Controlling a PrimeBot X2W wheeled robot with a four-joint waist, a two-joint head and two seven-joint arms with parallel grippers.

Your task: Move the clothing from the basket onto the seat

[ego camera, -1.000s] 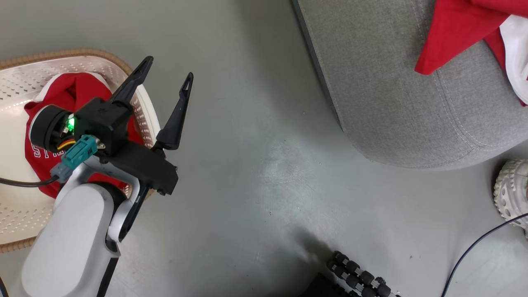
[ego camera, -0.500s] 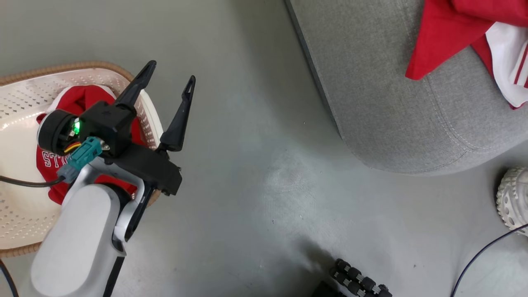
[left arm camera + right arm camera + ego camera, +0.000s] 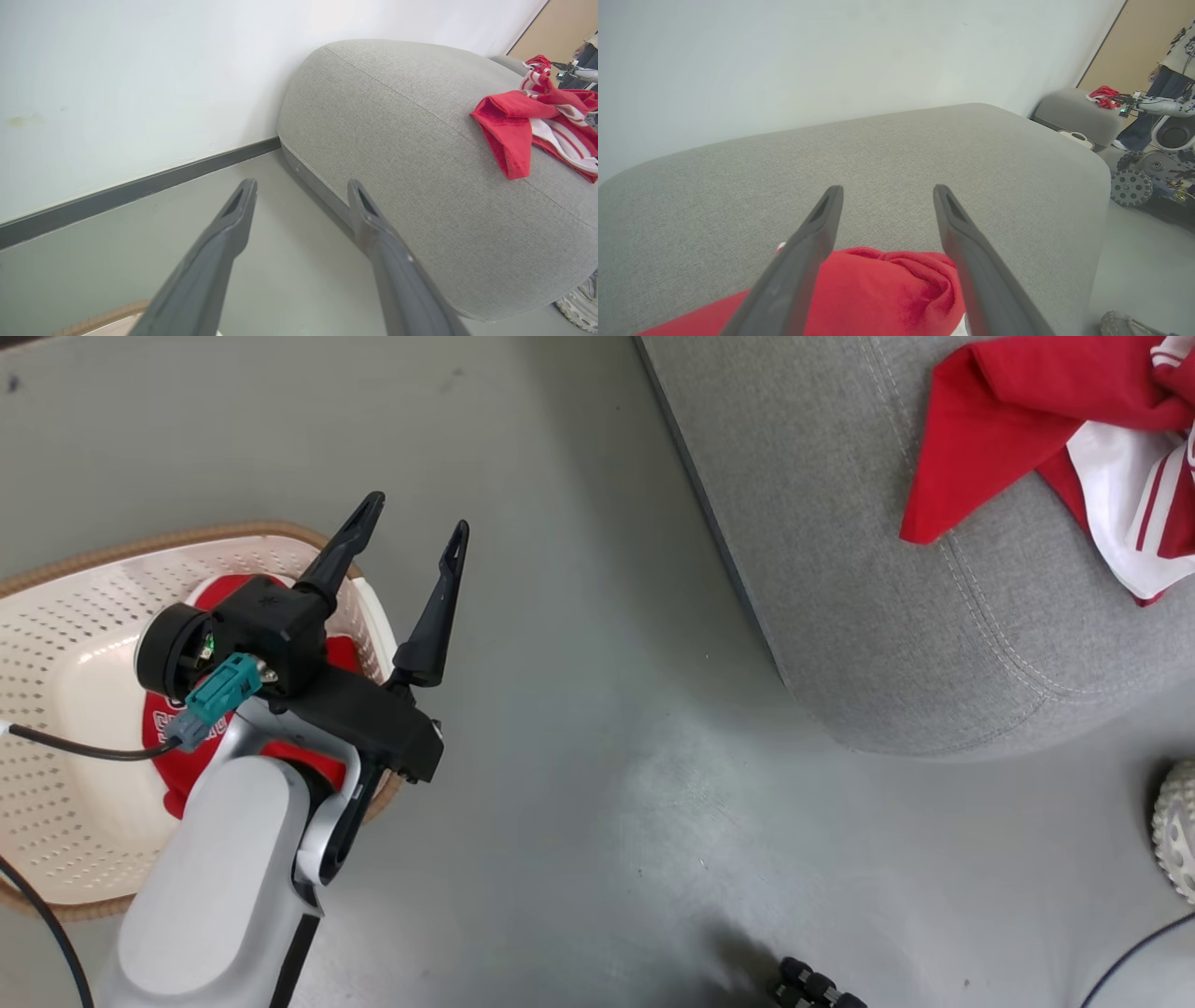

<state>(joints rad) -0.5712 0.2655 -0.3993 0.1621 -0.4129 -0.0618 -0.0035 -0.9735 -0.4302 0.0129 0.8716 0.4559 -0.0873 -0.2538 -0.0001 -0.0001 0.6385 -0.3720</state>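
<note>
- While one red garment [image 3: 233,593] lies in the basket [image 3: 56,616], largely covered by the left arm [image 3: 215,877], the striped garment [image 3: 1008,420] lies on the sofa [image 3: 840,569].
- Basket: cream plastic with perforated walls, rounded corners and a brown woven-look rim. It stands on the grey floor [image 3: 579,616], well apart from the sofa.
- Red garment: soft and crumpled, with a white edge at its top and a scrap of white lettering beside the wrist.
- Striped garment: red and bunched, with a white panel carrying thin red stripes. One pointed corner reaches toward the sofa's seam.
- Sofa: grey textured fabric, rounded edges, a stitched seam line.
- Left pincer [image 3: 416,513]: open and empty, its dark tapered fingers spread over the basket's rim and the floor.
- Right pincer [image 3: 888,190]: open, gripping nothing, above the sofa with red cloth bunched below its fingers.
</note>
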